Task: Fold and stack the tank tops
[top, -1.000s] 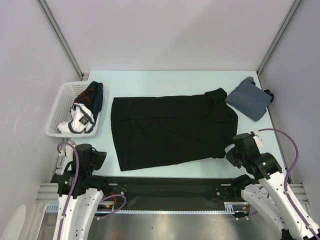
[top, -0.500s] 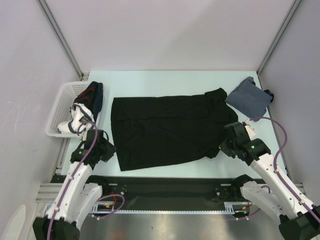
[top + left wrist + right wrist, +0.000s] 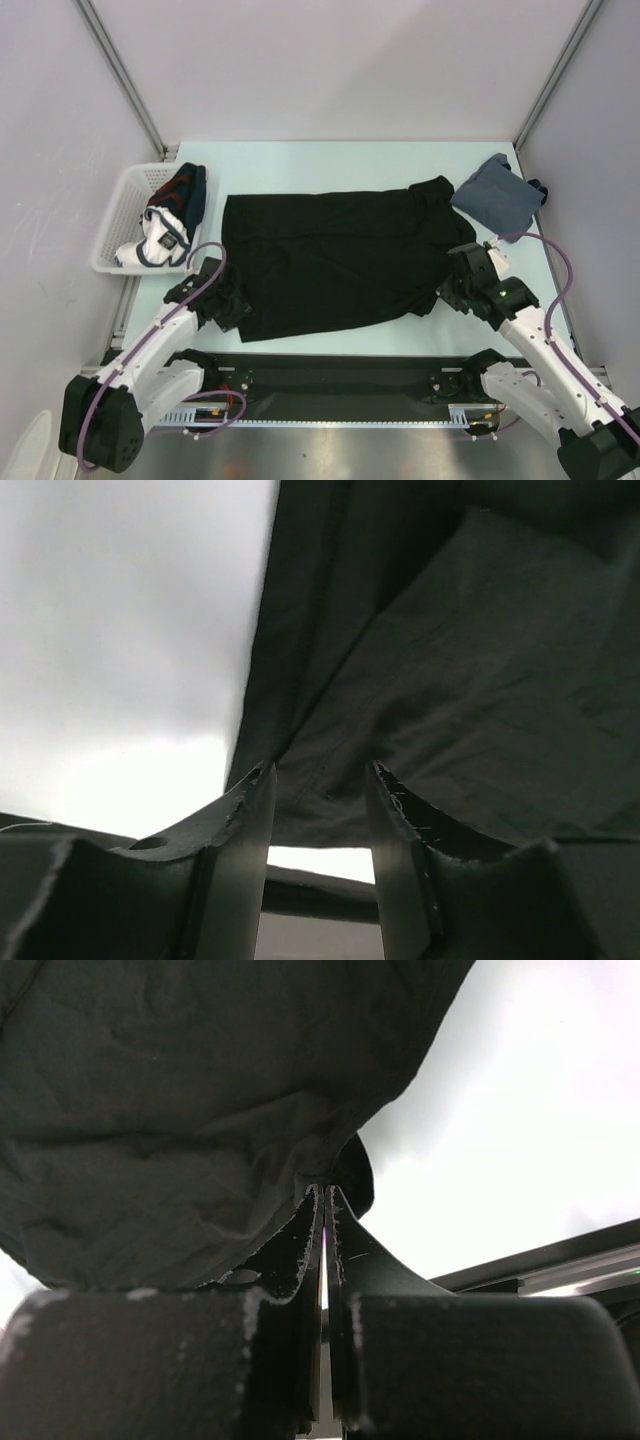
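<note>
Left of the frame in the overhead view, the white plastic basket (image 3: 120, 195) sits on the table's (image 3: 300, 160) edge, and it's loaded: a heap of clothes (image 3: 168, 225) in white, navy and a flash of red, piled against its right wall and spilling over the rim.

Centre stage, the black tank top (image 3: 340, 260) lies spread flat across the middle of the table. Upper right, the blue-grey tank top (image 3: 497, 197) sits in a rumpled bundle near the far corner, just touching the black one's upper right end.

Now the arms. The left arm reaches in low from the lower left, stretched out along the table, with the left gripper (image 3: 232, 305) right at the black top's lower left corner. From the wrist camera, the left gripper (image 3: 320, 810) has its jaws parted to a moderate gap. The cloth's hem runs across just beyond the fingertips (image 3: 252, 790), nothing pinched.

Over on the right, the arm bends in from the lower right, and the right gripper (image 3: 450, 290) sits on the black top's lower right corner. Its wrist view shows the right gripper (image 3: 325, 1200) with jaws pressed together, only a sliver of light between them. The black cloth puckers into the tips, so it is nipped there.
</note>
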Robot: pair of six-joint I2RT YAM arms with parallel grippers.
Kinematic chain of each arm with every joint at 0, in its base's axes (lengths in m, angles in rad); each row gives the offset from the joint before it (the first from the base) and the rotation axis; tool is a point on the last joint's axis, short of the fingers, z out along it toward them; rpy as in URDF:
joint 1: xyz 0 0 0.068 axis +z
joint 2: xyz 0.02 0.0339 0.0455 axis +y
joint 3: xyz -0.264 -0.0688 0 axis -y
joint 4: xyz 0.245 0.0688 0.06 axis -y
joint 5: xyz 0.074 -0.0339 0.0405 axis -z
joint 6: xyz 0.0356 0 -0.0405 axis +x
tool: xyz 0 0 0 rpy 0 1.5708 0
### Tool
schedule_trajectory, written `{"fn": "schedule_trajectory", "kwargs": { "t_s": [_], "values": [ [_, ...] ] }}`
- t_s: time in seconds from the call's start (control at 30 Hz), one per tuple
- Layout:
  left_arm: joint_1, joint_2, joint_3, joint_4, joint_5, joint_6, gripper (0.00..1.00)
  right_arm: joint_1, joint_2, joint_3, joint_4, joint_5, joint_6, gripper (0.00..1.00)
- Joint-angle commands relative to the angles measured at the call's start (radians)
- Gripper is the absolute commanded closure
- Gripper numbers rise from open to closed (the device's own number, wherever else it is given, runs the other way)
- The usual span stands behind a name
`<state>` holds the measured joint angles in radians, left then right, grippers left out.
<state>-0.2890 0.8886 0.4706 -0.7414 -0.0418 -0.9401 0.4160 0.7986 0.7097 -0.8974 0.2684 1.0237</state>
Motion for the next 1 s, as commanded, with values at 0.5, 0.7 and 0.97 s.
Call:
{"fn": "schedule_trajectory", "kwargs": {
  "t_s": [0.5,0.7,0.97],
  "values": [
    [-0.110,0.115,-0.044,0.102,-0.012,-0.017,1.00,-0.022,-0.021,-0.018,0.025,0.014,-0.008,0.99],
    [-0.110,0.061,-0.017,0.022,-0.052,-0.028,0.91,-0.026,-0.029,-0.019,0.018,0.012,-0.016,0.99],
    [-0.110,0.036,-0.021,0.008,-0.029,-0.025,0.87,-0.029,-0.029,-0.026,0.023,0.008,-0.014,0.99]
  ]
}}
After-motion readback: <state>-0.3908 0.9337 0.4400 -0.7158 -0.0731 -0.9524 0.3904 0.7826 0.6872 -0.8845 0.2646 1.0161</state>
